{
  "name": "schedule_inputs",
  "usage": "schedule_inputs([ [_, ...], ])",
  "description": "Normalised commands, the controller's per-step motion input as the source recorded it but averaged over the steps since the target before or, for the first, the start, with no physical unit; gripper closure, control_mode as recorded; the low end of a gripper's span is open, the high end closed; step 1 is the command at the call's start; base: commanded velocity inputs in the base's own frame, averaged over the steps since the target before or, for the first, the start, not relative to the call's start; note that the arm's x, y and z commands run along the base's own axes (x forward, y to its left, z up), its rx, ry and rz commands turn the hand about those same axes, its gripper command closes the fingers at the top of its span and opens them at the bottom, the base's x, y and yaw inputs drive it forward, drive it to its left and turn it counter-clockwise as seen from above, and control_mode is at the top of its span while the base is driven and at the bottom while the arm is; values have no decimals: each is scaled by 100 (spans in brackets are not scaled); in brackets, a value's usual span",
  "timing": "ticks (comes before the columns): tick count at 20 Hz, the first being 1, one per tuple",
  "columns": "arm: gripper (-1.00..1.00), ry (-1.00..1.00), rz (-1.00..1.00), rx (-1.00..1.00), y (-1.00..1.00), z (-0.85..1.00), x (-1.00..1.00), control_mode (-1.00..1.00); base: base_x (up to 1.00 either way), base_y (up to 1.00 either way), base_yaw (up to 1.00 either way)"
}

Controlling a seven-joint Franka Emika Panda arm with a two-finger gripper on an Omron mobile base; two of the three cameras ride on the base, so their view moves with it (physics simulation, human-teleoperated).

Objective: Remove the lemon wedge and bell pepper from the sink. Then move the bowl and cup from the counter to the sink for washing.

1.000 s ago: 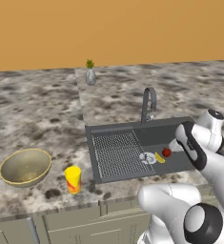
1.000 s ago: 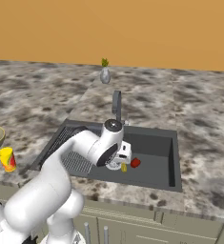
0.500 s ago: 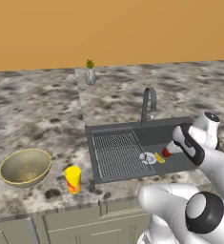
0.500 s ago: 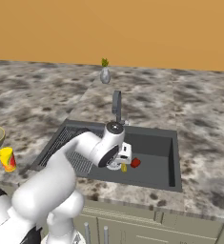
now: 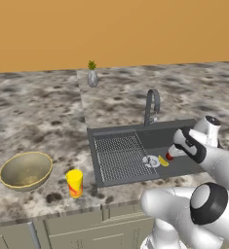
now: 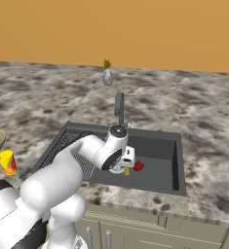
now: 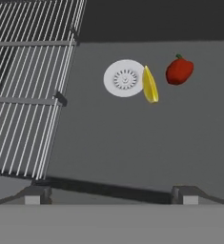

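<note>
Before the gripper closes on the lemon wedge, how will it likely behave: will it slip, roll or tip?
The lemon wedge is a thin crescent lying on the sink floor beside the drain, so it probably will not roll. Its narrow, smooth shape may slip or twist between the fingers. It looks small, so likely light.

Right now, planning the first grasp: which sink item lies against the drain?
The lemon wedge, its edge touching the white drain; the bell pepper sits apart.
</note>
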Motion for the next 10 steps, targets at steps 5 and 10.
schedule_inputs([
  [5, -100, 0, 5, 0, 0, -11, 16, -100, 0, 0, 0],
  [10, -100, 1, 6, 0, 0, -11, 13, -100, 0, 0, 0],
])
